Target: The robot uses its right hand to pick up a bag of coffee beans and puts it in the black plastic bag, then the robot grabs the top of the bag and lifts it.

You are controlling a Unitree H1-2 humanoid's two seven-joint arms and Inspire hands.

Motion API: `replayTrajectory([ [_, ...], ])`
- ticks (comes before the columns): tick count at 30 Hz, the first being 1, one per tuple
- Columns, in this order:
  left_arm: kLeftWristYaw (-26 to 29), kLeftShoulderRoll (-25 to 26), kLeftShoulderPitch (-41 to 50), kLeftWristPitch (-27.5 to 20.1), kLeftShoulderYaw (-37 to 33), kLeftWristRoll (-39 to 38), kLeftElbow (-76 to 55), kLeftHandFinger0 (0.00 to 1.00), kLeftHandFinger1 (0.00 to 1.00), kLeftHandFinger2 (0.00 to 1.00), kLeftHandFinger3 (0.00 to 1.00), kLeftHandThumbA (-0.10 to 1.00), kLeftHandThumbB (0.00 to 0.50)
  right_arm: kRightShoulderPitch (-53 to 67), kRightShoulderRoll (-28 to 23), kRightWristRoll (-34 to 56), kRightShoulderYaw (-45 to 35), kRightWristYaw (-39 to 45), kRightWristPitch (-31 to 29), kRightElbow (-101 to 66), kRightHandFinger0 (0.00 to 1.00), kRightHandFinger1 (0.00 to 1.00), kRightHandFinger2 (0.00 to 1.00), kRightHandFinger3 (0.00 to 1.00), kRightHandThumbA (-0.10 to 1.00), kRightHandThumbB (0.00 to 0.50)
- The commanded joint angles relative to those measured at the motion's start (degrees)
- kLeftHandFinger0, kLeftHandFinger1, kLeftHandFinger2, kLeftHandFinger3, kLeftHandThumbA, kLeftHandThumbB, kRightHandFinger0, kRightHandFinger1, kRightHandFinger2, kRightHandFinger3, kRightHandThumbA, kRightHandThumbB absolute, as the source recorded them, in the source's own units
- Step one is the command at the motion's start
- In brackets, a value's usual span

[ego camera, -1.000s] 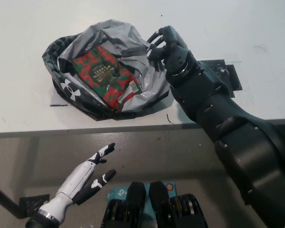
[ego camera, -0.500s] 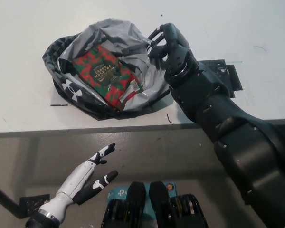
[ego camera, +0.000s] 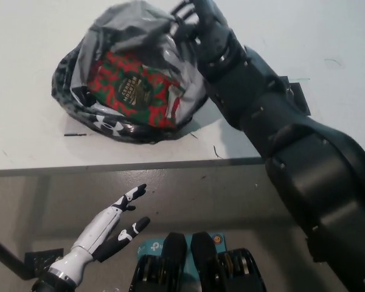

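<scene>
The white flat table top (ego camera: pixel 42 146) fills the upper part of the head view, and the task's things sit at its 11 o'clock area. The black right arm and hand (ego camera: pixel 201 27) reach in from 5 o'clock; the hand is closed on the bunched grey upper edge of the black-and-grey crinkled plastic bag (ego camera: pixel 128 36), gathering film at the bag's 1 o'clock side. The bag's lower body rests on the table, so the lift is judged as only beginning. The bag is thin, soft film: expect it to stretch, slide and collapse, so a full pinch of gathered material near the mouth is the sound hold; a grip on one side may tip the load toward the open side at 7 o'clock. A white logo (ego camera: pixel 107 123) is printed on the bag's dark front wall; it resembles the Under Armour mark. The red-and-green patterned bag of coffee beans (ego camera: pixel 134 91) lies inside, visible through the mouth; it is judged moderately heavy, semi-stiff and not fragile. Its dark label (ego camera: pixel 129 89) carries pale lettering too small to read. The white left hand (ego camera: pixel 112 225) rests below the table edge at 7 o'clock, fingers spread, holding nothing.
</scene>
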Motion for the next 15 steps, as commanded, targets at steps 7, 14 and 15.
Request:
replayTrajectory([
  [7,-0.5,0.9,-1.6,0.6,-0.1,0.0,-2.8,0.91,1.0,1.0,1.0,0.95,0.297,-8.1,0.6,0.3,-0.1,1.5,-0.5,-1.3,0.0,0.0,0.04,0.35,-0.1,0.177],
  [14,-0.7,1.2,-2.0,0.4,-0.3,0.2,-2.8,0.88,0.97,1.0,1.0,0.95,0.288,-6.3,-0.7,1.1,-0.9,1.8,-0.2,-1.1,0.02,0.08,0.12,0.45,-0.1,0.182],
  [15,-0.7,1.2,-2.0,0.3,-0.2,0.2,-2.7,0.88,0.96,1.0,1.0,0.95,0.292,-6.1,-0.8,1.1,-0.8,1.8,-0.2,-1.1,0.0,0.07,0.11,0.38,-0.1,0.178],
])
